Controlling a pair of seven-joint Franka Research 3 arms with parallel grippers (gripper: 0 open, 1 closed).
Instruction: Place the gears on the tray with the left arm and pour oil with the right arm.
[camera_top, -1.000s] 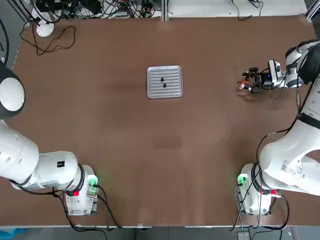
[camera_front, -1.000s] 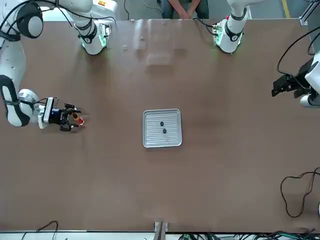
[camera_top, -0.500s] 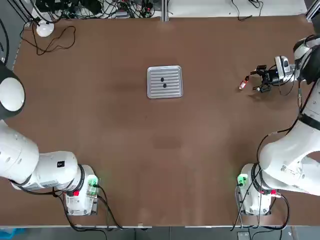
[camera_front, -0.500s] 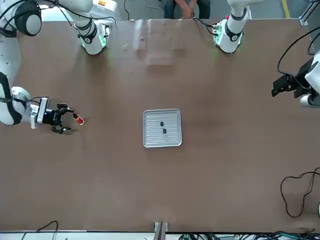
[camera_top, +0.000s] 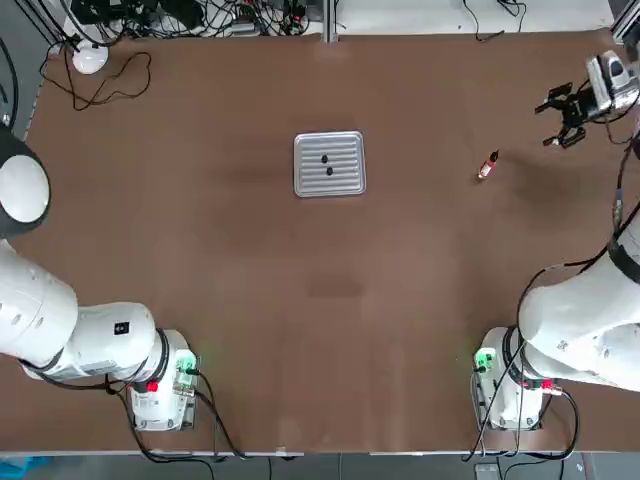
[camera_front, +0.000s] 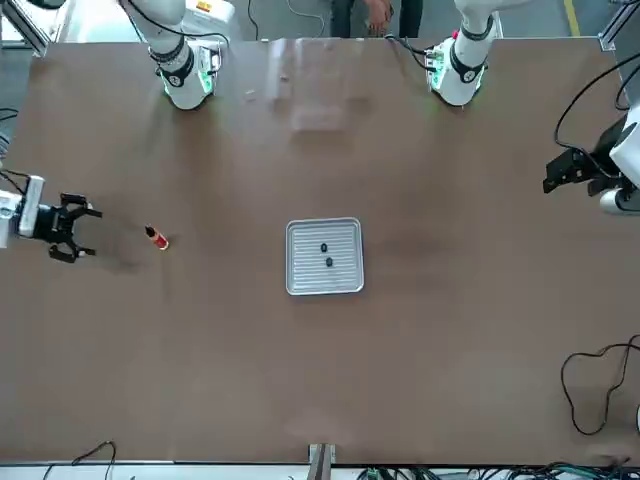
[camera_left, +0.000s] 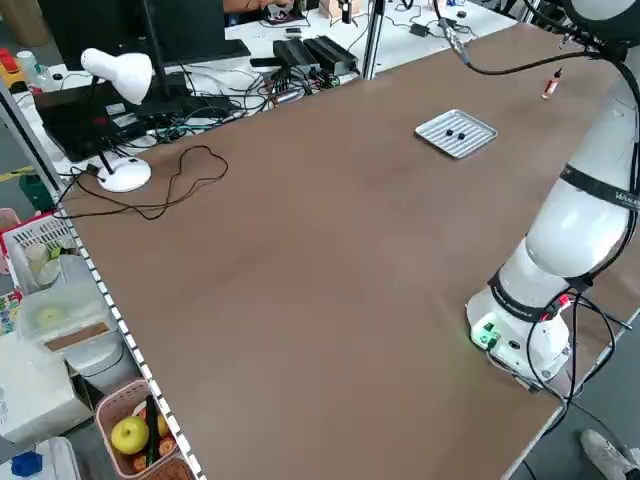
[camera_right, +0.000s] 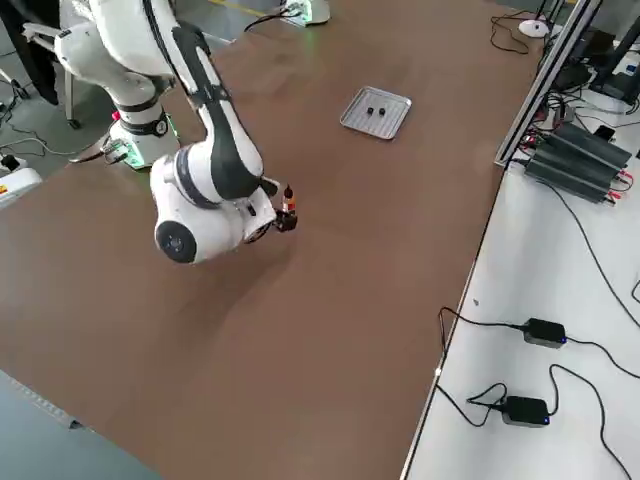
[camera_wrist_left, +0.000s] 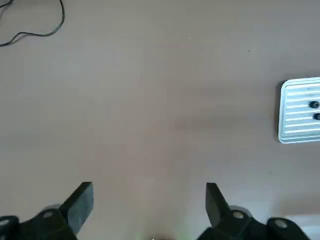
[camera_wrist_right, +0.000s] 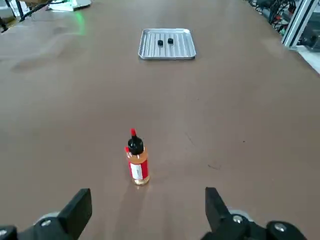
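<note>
Now the right gripper (camera_top: 556, 122) hangs over the table's right side, fingers wide apart, aimed at the oil (camera_wrist_right: 137, 162), which stands upright, untouched. The left gripper (camera_front: 548, 179) waits high, fingers apart. Both gears (camera_wrist_right: 165, 41) sit on the tray (camera_top: 330, 180).

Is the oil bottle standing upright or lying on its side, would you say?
Upright: the oil bottle stands on its base, its dark cap and red tip pointing up.
</note>
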